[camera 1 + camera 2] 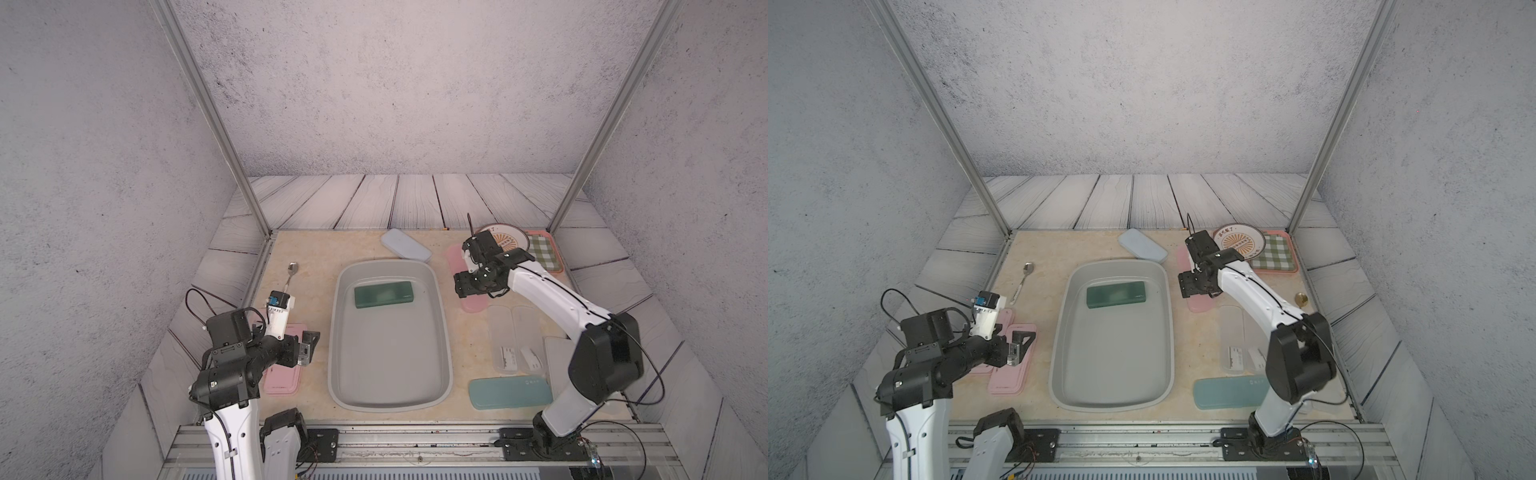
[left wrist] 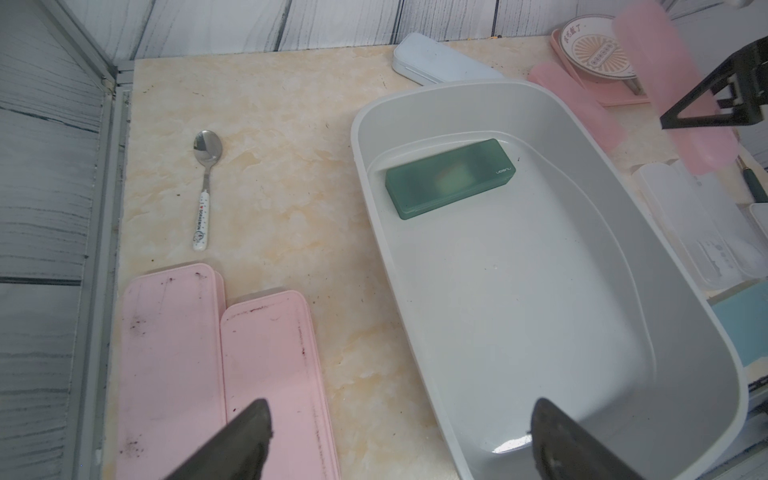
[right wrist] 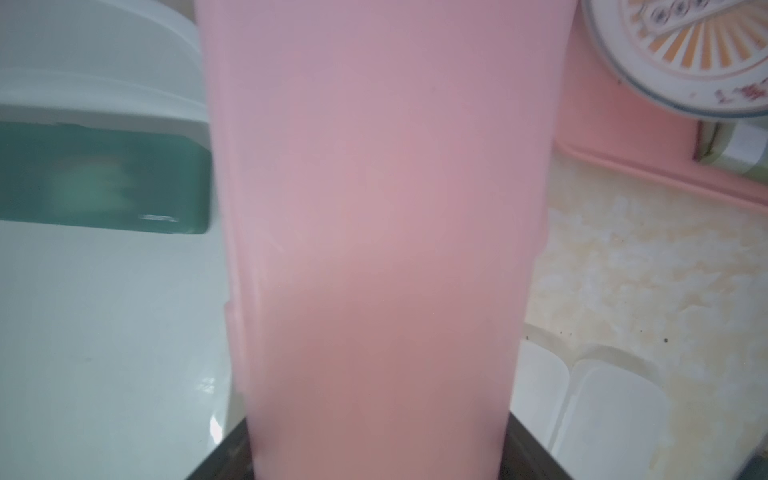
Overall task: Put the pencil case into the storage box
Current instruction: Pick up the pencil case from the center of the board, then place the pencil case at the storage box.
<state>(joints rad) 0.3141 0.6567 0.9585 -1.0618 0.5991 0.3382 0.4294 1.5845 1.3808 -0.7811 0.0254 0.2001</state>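
1. Right gripper is clamped across a pink pencil case, with a dark finger against each long edge in the right wrist view.
2. That case hangs just right of the storage box, beside its far right corner. In the left wrist view it looks raised off the table.
3. Left gripper is spread wide and empty, just left of the box's left rim.
4. A green pencil case lies across the box's far end, and the near floor is bare.
5. Translucent cases and a teal case crowd the table right of the box.
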